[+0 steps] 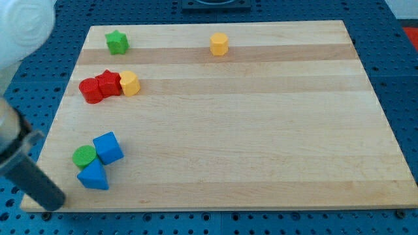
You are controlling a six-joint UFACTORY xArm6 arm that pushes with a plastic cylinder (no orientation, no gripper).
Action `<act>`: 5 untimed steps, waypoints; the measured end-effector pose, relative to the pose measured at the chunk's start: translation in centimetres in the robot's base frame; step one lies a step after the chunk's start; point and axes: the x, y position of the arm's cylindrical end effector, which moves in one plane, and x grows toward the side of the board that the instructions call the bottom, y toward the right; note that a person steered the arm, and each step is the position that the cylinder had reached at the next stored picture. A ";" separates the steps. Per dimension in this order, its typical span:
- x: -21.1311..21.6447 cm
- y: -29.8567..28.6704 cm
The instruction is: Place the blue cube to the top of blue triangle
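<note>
The blue cube (108, 147) sits at the board's lower left, touching the green round block (84, 156) on its left. The blue triangle (93, 175) lies just below them, touching the green round block and the cube's lower corner. The cube is up and to the right of the triangle. My dark rod comes in from the view's left edge and my tip (55, 203) rests near the board's bottom left corner, left of and below the blue triangle, apart from it.
A green star (117, 42) lies at the top left. A yellow block (219, 44) lies at the top middle. A red round block (91, 90), a red star (109, 83) and a yellow block (130, 83) form a row at the left. The wooden board (261, 130) rests on a blue perforated table.
</note>
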 end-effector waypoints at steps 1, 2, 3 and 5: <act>-0.8 -0.3; -1.7 8.3; -3.0 14.2; 0.2 12.9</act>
